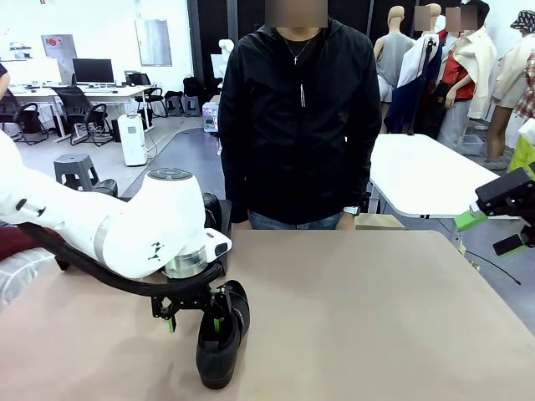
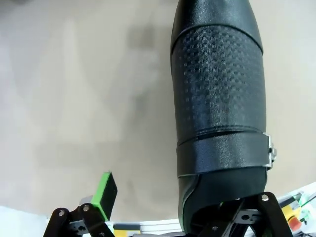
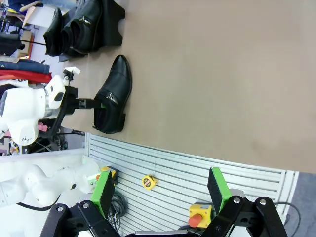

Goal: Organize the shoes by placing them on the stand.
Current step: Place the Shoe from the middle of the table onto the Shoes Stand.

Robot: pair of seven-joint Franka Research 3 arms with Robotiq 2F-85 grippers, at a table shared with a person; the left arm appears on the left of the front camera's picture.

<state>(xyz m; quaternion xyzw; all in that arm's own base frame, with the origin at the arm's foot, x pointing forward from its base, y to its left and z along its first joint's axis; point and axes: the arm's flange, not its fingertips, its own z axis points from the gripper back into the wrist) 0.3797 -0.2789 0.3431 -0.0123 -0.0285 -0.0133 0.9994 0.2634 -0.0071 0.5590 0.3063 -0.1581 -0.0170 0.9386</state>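
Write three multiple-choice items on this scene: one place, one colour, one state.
1. The shoe at the left end effector lies: A on the floor; B on the tan tabletop; C on a chair.
2. The end effector pads are: A red; B blue; C green.
3. The right end effector is: A open and empty; B shut on a shoe; C shut on a cable.
Answers: B, the front view shows its sole on the tabletop; C, both wrist views show green pads; A, its fingers stand apart with nothing between.

One loafer (image 3: 113, 94) on table; others apparently on stand (image 3: 111, 27).
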